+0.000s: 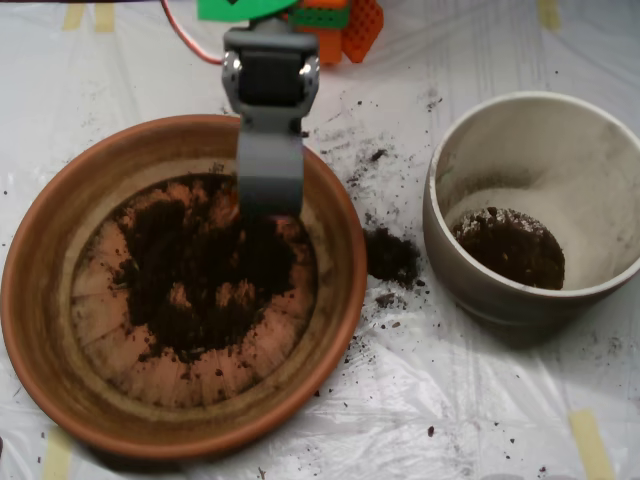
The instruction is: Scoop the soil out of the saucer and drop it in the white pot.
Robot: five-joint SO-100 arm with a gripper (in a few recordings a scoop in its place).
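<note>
The terracotta saucer [45, 300] fills the left half of the overhead view, with dark soil [205, 275] spread over the middle of its ridged base. My grey scoop [268, 200] reaches down from the top edge and its tip hangs above the upper edge of that soil. To the right stands the white pot [590, 160], with a small heap of soil [512, 247] at its bottom. The scoop is well left of the pot.
A clump of spilled soil [390, 255] lies on the white plastic sheet [480, 400] between saucer and pot, with crumbs scattered around. Orange and green arm parts [340, 25] sit at the top. Yellow tape strips [590, 445] hold the sheet.
</note>
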